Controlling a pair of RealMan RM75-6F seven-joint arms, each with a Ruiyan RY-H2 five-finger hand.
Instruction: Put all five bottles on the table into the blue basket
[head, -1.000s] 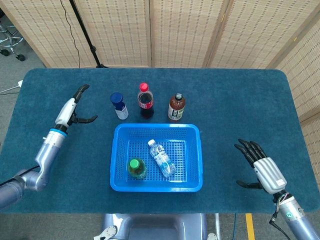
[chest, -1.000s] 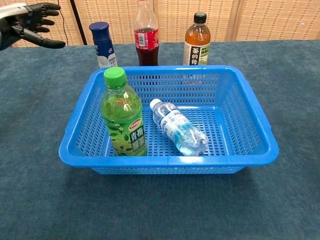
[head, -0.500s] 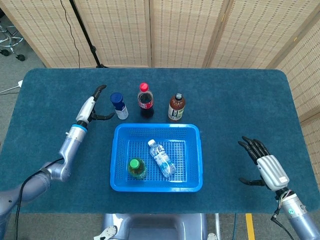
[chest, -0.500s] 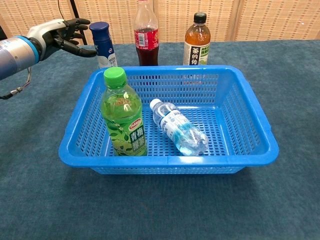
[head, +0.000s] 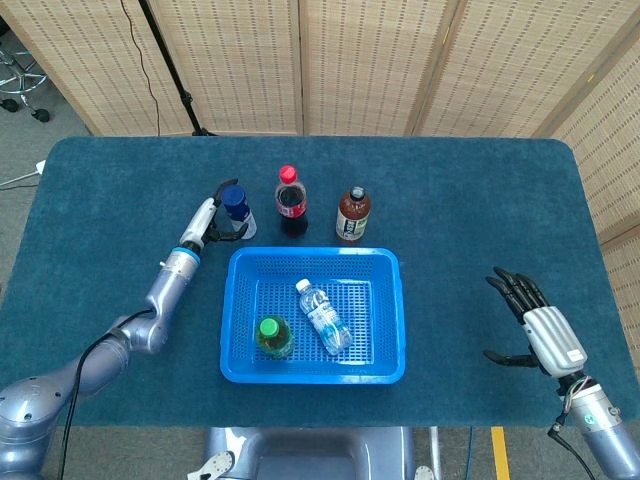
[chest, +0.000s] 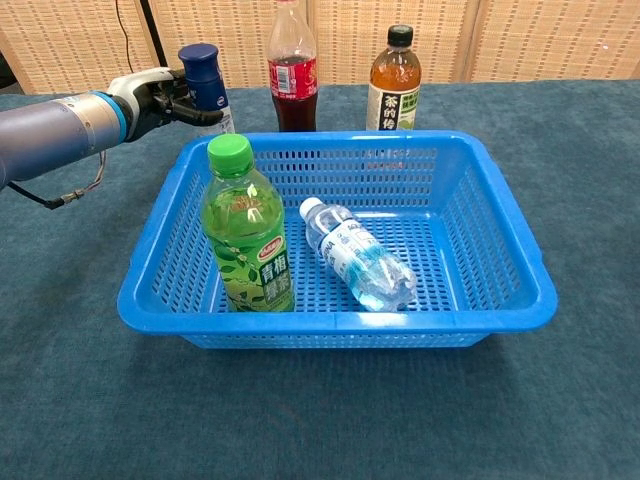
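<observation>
The blue-capped bottle (head: 236, 209) stands just beyond the basket's (head: 388, 320) far-left corner. The left hand (head: 213, 220) reaches it, fingers apart around it, not yet clamped. Next move: close, lift, carry into the basket. The right hand (head: 538, 334) rests open.

I see a dark blue carpeted table (head: 480, 220) filling most of my head view, woven folding screens (head: 370, 60) along the top, grey floor (head: 40, 130) and a chair base (head: 20, 85) upper left, a black stand (head: 170, 65) nearby.
</observation>
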